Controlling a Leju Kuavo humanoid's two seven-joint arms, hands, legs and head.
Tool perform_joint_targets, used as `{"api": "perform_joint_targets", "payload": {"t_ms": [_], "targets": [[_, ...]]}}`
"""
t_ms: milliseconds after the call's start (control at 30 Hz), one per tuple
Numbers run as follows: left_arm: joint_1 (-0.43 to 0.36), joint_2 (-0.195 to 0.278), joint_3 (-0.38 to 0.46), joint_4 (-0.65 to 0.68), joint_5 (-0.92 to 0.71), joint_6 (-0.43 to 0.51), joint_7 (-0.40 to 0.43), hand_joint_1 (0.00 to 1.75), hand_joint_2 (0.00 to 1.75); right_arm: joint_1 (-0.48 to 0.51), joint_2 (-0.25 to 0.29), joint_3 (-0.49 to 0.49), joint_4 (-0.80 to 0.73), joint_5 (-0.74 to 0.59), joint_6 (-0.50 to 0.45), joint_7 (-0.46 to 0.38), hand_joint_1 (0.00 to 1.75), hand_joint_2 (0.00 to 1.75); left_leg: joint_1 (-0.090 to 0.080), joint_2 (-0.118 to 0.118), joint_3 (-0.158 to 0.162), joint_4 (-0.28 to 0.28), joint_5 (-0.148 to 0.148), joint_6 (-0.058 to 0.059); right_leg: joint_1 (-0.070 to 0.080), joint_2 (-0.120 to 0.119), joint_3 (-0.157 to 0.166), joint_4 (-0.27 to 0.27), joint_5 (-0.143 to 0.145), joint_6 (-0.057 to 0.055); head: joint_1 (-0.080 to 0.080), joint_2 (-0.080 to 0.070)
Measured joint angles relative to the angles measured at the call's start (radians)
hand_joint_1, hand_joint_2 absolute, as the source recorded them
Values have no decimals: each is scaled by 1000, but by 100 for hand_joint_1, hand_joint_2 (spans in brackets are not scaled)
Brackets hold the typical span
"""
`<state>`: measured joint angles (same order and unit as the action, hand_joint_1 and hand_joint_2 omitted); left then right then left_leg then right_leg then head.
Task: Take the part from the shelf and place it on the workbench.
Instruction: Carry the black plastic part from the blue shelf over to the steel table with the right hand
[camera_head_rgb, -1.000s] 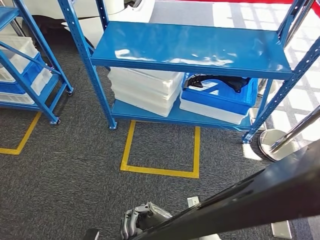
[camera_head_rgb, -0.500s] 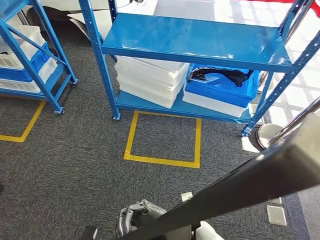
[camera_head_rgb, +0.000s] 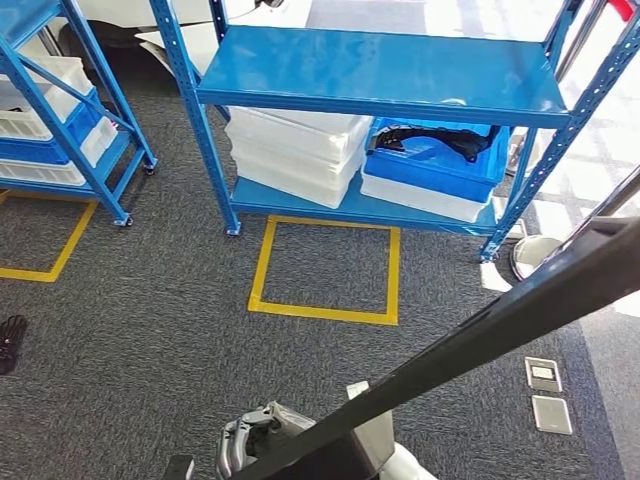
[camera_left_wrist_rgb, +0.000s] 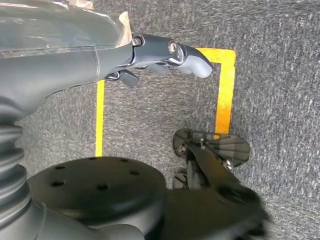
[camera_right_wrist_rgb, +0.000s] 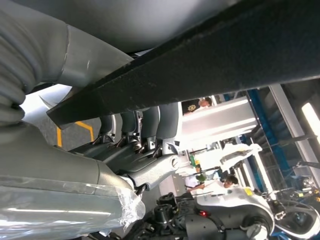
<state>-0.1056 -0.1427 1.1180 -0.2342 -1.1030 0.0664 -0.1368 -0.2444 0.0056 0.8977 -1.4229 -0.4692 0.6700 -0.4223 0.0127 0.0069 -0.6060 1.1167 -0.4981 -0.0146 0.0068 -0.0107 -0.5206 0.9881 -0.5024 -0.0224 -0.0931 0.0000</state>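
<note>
The long, flat black part (camera_head_rgb: 483, 335) slants across dark grey carpet (camera_head_rgb: 151, 350), gripped by the right hand (camera_right_wrist_rgb: 151, 130); the left hand (camera_head_rgb: 249, 445) hangs with fingers apart.

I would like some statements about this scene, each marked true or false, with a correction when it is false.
1. The right hand holds a long black part. True.
2. The top board of the near blue shelf carries white trays. False: it is bare; the white trays are stacked on the lower board.
3. A blue crate sits beside the white trays. True.
4. The yellow tape square on the carpet encloses a box. False: nothing stands inside it.
5. The left hand holds the part. False: it holds nothing.
</note>
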Motion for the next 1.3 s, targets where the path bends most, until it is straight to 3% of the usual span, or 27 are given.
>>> {"api": "perform_joint_targets", "payload": {"t_ms": [67, 167, 200, 267, 333, 367, 400, 433, 500, 567, 600, 700, 767, 833, 867, 900, 933, 1000, 1067, 1100, 1167, 1233, 1300], "targets": [[0, 0, 0, 0, -3, -3, -2, 0, 175, -1, 3, 0, 0, 3, 0, -1, 175, 175, -3, -1, 39, -74, 14, 9, 2, 1, -10, 11, -2, 8, 1, 0], [0, -1, 0, 0, -5, -4, -1, 0, 175, -5, 7, 0, -2, 12, -3, -6, 175, 175, -2, -1, 37, -89, 11, 24, 4, 2, -20, 20, -1, 20, 1, 0], [0, -2, 0, 0, -5, -3, 0, 0, 175, -7, 8, 0, -3, 16, -4, -8, 175, 175, 0, -1, 35, -93, 13, 30, 4, 3, -28, 33, -13, 26, 3, 0], [-1, -5, 0, 0, -6, -4, 1, 0, 175, -11, 9, 0, -5, 23, -5, -9, 175, 175, 5, 0, 31, -97, 19, 40, 1, 5, -65, 116, -68, 37, 7, 0], [0, -6, 0, 0, -7, -4, 2, 0, 175, -12, 10, 0, -5, 28, -6, -10, 175, 175, 5, 1, 25, -97, 24, 45, -5, 6, -123, 251, -129, 46, 10, 0], [1, -6, 0, 0, -8, -3, 2, 0, 175, -12, 10, 0, -4, 31, -7, -10, 175, 175, 5, 1, 24, -97, 25, 46, -7, 6, -141, 297, -141, 48, 10, 0], [1, -6, 0, 0, -8, -3, 2, 0, 175, -12, 10, 0, -4, 33, -7, -11, 175, 175, 4, 1, 23, -97, 27, 46, -8, 6, -142, 307, -133, 50, 10, 0], [2, -6, 0, 0, -8, -2, 2, 0, 175, -12, 10, 0, -4, 36, -8, -13, 175, 175, 4, 0, 23, -97, 28, 45, -9, 6, -124, 274, -107, 50, 10, 0], [1, -6, 0, 0, -8, -2, 1, 0, 175, -14, 10, 1, -4, 44, -8, -18, 175, 175, 5, -6, 23, -97, 31, 41, -9, 23, -53, 134, -36, 44, 10, 0], [-3, -8, 2, 0, -7, -1, -1, 0, 175, -16, 11, 1, -4, 53, -9, -22, 175, 175, 5, -14, 15, -95, 37, 32, -8, 49, -9, 33, 0, 34, 10, 0], [-5, -8, 2, 0, -7, -1, -2, 0, 175, -17, 11, 1, -4, 58, -9, -23, 175, 175, 6, -18, 9, -95, 41, 25, -7, 56, -6, 19, 1, 30, 10, 0], [-5, -8, 9, 0, -7, -1, -2, 0, 175, -21, 14, 1, -6, 66, -10, -24, 175, 175, 7, -27, -5, -88, 41, 7, -11, 35, -12, 6, 8, 18, 11, 0], [-5, -8, 15, 0, -7, 0, -2, 0, 175, -23, 17, 1, -8, 69, -10, -25, 175, 175, 7, -25, -34, -23, -7, 0, -15, 16, -15, -1, 16, 8, 10, 0], [-4, -8, 17, 0, -7, 0, -2, 0, 175, -23, 17, 1, -7, 71, -10, -25, 175, 175, 6, -22, -85, 104, -74, -7, -13, -3, -22, 0, 20, 3, 10, 0], [-3, -8, 18, 0, -7, 0, -2, 0, 175, -23, 17, 1, -7, 72, -10, -25, 175, 175, 6, -21, -103, 156, -93, -9, -11, -13, -25, 1, 21, 3, 10, 0], [-2, -8, 19, 0, -7, 0, -2, 0, 175, -24, 17, 1, -6, 73, -10, -25, 175, 175, 6, -20, -106, 176, -95, -11, -10, -22, -27, 3, 22, 2, 10, 0], [-2, -8, 20, 0, -6, 0, -1, 0, 175, -24, 17, 1, -6, 74, -10, -25, 175, 175, 6, -16, -89, 156, -79, -11, -10, -31, -29, 5, 22, 3, 10, 0], [-2, -8, 22, 0, -6, 0, -1, 0, 175, -27, 18, 1, -6, 75, -10, -25, 175, 175, 5, 10, -14, 28, -24, -8, -9, -48, -31, 12, 20, 7, 10, 0], [-4, -8, 23, 0, -6, -1, -2, 0, 175, -30, 19, 1, -6, 77, -10, -25, 175, 175, 0, 38, 37, -74, 6, 3, -4, -61, -35, 21, 17, 15, 11, 0], [-5, -8, 23, 0, -6, -1, -2, 0, 175, -31, 20, 1, -6, 77, -10, -25, 175, 175, -4, 44, 41, -89, 6, 10, -1, -68, -37, 23, 17, 20, 12, 0], [-2, -8, 24, 0, -6, 0, -2, 0, 175, -33, 20, 1, -6, 78, -10, -25, 175, 175, -6, 30, 35, -91, 12, 24, -1, -78, -39, 24, 18, 29, 12, 0], [0, -9, 25, 0, -5, 0, -2, 0, 175, -36, 20, 1, -6, 78, -10, -25, 175, 175, -3, 16, 30, -94, 21, 37, -4, -54, -47, 45, -5, 42, 14, 0], [-2, -9, 25, 0, -4, -1, -3, 0, 175, -36, 20, 1, -6, 79, -10, -26, 175, 175, 1, 2, 22, -95, 29, 48, -8, -13, -86, 142, -69, 51, 17, 0]]}}
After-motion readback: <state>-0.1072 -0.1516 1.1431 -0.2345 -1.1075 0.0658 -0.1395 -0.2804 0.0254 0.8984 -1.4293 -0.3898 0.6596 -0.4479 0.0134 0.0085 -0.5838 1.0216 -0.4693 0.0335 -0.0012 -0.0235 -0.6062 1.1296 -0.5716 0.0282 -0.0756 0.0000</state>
